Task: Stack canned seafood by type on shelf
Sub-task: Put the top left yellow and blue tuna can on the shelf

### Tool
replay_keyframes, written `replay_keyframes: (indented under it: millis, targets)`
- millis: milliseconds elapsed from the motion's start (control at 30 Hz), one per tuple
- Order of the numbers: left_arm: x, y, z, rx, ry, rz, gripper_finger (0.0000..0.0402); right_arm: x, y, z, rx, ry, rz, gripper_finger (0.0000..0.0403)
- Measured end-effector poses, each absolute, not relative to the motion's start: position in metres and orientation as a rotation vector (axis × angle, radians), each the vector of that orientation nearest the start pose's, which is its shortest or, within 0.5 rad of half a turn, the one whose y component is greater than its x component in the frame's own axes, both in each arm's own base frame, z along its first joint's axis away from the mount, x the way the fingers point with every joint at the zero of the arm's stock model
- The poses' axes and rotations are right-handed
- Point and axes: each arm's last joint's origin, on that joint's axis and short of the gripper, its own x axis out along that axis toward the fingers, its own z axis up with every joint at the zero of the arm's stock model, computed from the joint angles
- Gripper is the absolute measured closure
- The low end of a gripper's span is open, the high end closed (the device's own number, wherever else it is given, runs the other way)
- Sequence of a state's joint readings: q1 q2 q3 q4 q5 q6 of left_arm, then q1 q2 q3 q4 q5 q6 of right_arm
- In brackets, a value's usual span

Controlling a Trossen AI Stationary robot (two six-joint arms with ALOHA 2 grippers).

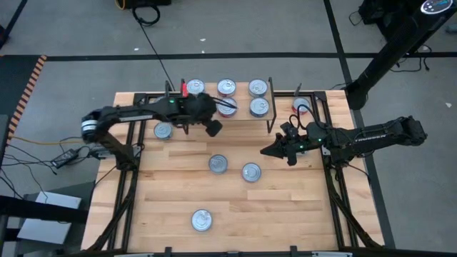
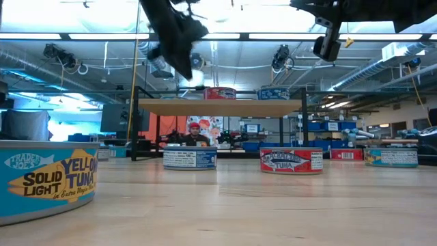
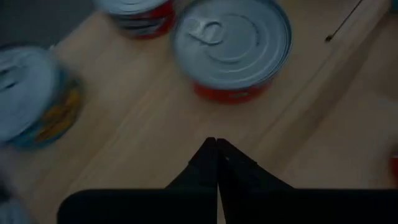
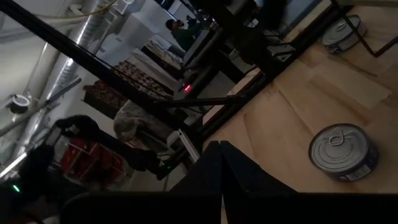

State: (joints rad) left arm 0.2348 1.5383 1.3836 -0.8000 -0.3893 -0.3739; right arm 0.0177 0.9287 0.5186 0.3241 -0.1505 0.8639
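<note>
**A:** What are your hands doing?

**B:** My left gripper (image 1: 213,128) hangs over the front edge of the small raised shelf (image 1: 243,121), the one with a light wooden plank top and thin black metal legs. Its fingers are pressed together and hold nothing. My right gripper (image 1: 268,150) is also pinched together and empty. It waits over the table (image 1: 300,214) just off the shelf's right end.

**A:** What does the shelf hold?

**B:** It stands at the middle of the table's back edge. Five short round silver-topped tins sit on its plank, three in the back row (image 1: 227,87) and two in front. The front tin nearest my left fingers is the red-labelled tin (image 3: 231,46). From table height I can see both a red side and a blue side up there.

**A:** And the loose ones?

**B:** Two silver-topped tins (image 1: 218,163) lie near the table's centre, and a light-blue yellowfin tin (image 1: 201,220) sits toward the front edge. One more tin (image 1: 163,130) is just beside the shelf's left end. A red-and-white tin (image 1: 302,106) sits near the back right corner.

**A:** What's your next move, then?

**B:** I'd say fetch a centre tin. I should spread the fingers before coming down and straddle the sides, not the lid. Then I check the label colour and set the tin squarely on its matching tin.
</note>
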Motion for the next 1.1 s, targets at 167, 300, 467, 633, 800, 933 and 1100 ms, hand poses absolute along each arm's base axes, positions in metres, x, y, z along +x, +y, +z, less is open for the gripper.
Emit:
replay_keyframes:
  millis: [167, 300, 467, 633, 800, 933, 1100]
  targets:
    - [0.275, 0.057, 0.349, -0.293, 0.719, 0.744, 0.0400, 0.206, 0.008, 0.264, 0.770, 0.145, 0.120, 0.0398]
    - [0.255, 0.042, 0.364, -0.323, 0.668, 0.768, 0.0401, 0.207, 0.007, 0.264, 0.713, 0.130, 0.110, 0.0397]
    - [0.229, 0.033, 0.370, -0.337, 0.616, 0.790, 0.0401, 0.207, 0.007, 0.268, 0.644, 0.084, 0.123, 0.0390]
    - [0.189, 0.029, 0.360, -0.371, 0.487, 0.725, 0.0401, 0.210, 0.006, 0.266, 0.625, 0.076, 0.097, 0.0397]
    - [0.149, 0.030, 0.345, -0.377, 0.382, 0.688, 0.0401, 0.215, 0.003, 0.261, 0.687, 0.067, -0.016, 0.0397]
    - [0.128, 0.036, 0.337, -0.338, 0.443, 0.698, 0.0401, 0.218, 0.000, 0.258, 0.729, 0.062, -0.077, 0.0398]
    - [0.119, 0.047, 0.340, -0.299, 0.494, 0.649, 0.0401, 0.219, -0.009, 0.266, 0.772, 0.023, -0.122, 0.0398]
